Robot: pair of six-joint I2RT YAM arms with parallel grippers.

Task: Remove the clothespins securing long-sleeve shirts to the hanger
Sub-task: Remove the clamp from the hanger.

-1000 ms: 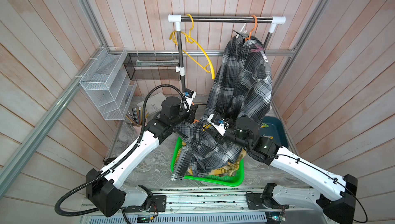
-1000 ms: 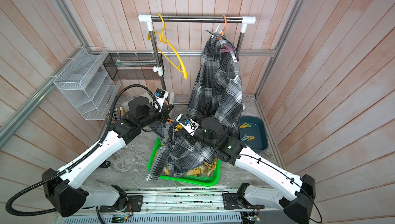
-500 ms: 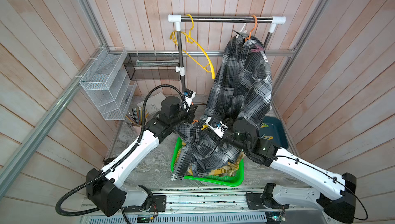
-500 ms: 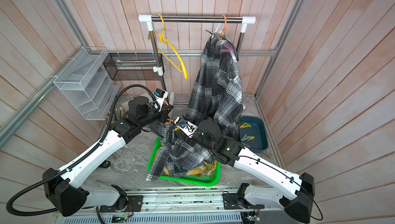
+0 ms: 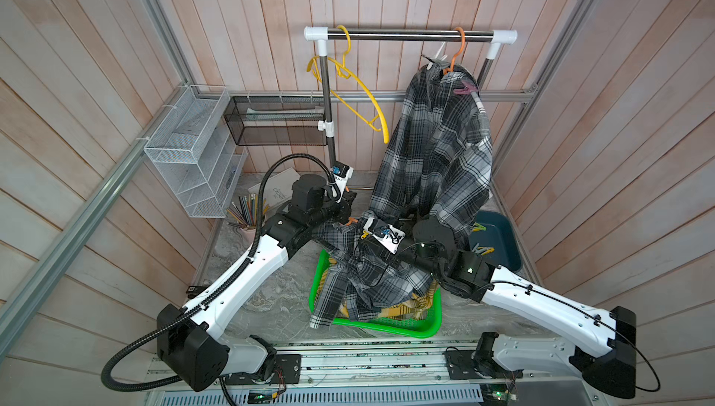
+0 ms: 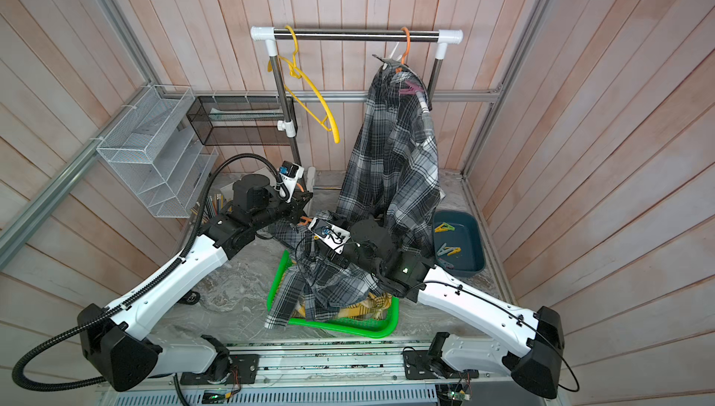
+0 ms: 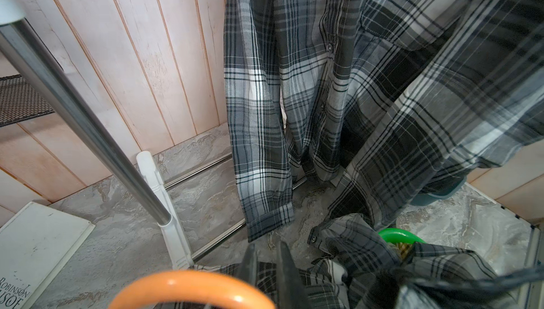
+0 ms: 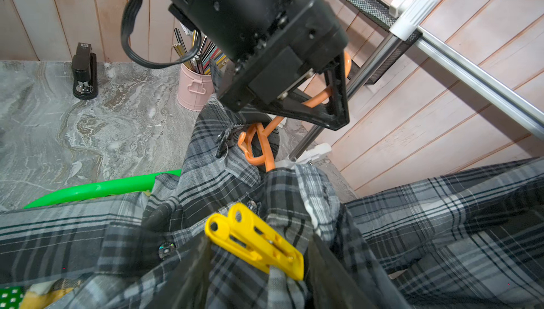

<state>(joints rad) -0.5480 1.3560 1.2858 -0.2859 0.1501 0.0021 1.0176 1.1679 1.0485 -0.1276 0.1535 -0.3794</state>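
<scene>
Nudged downward since before, straddles with right fingers [image 8: 179,281] yellow plastic clothespin [image 8: 256,244] clipped to grey-black checked shirt [image 8: 206,181]; cannot tell whether gripping. Clenches left fingers [image 7: 287,278] on orange plastic hanger [image 8: 259,148].

Walls [image 5: 240,17]: pale, pinkish wooden boards on three sides, grooves running upright at the back and slanting at the sides.
Frame [image 5: 77,206]: aluminium bars along the walls and up the corners.
Tabletop [image 5: 278,295]: grey, marble-patterned.
Clothes rail [image 5: 406,33]: metal bar with white end fittings, on posts near the back wall.
Wire rack [image 5: 185,141]: white, on the side wall.
Mesh shelf [image 5: 271,129]: black, on the back wall.
Light: bright and even, with soft shadows.
</scene>
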